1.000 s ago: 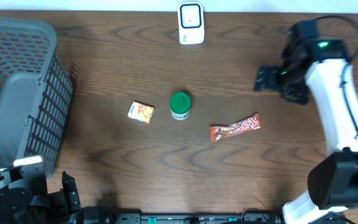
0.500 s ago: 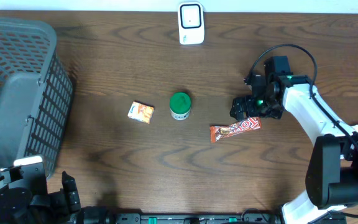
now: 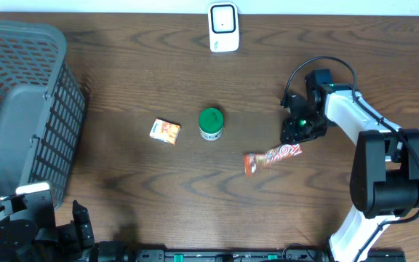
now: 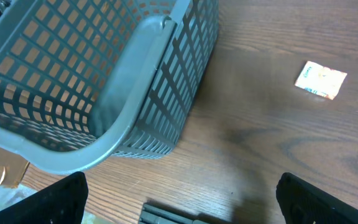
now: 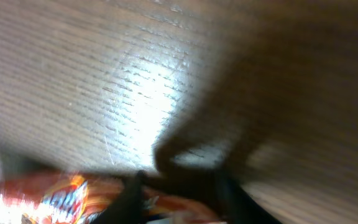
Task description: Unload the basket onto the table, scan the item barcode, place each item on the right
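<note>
The candy bar (image 3: pixel 271 157), in an orange-red wrapper, is seen lying slantwise on the dark wooden table (image 3: pixel 122 65), right of centre, with its right end tucked under the right gripper (image 3: pixel 297 137). The gripper is set down over that end of the wrapper, and in the blurred right wrist view its dark fingers are made out against the wrapper at the bottom of the frame. Whether the jaws are closed on the bar or merely touching it cannot be told. The bar is judged not yet lifted, since it appears flat on the wood. The white scanner (image 3: pixel 223 28) is stood at the far edge of the table, well apart from the bar, and nothing is presented to it. A green-lidded tub (image 3: pixel 211 122) and a small orange packet (image 3: pixel 165 131) are left untouched near the middle, just beside each other. A grey basket (image 3: pixel 20 87) is placed at the left side, near which the left gripper (image 4: pixel 179 198) is held with its fingers spread wide and nothing between them. The task is judged to be at its opening step. A firm hold, the lift, the carry to the scanner and the turning of the barcode toward it are all left to be done.
</note>
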Robot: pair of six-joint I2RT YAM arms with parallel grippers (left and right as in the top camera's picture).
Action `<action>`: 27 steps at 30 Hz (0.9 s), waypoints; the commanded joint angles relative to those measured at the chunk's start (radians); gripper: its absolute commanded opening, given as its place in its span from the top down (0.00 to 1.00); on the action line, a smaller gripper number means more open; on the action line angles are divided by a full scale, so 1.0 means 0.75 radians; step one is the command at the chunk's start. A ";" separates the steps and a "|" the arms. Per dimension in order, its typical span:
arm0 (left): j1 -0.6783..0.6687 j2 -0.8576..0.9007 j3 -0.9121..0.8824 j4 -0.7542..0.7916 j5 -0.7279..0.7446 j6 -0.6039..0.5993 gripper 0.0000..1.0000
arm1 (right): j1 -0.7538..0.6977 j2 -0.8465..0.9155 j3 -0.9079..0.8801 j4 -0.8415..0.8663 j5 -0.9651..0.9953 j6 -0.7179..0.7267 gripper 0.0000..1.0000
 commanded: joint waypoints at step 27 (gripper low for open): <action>0.006 0.003 0.007 0.000 -0.012 -0.017 0.03 | 0.928 -0.233 0.235 -0.621 0.498 1.085 0.09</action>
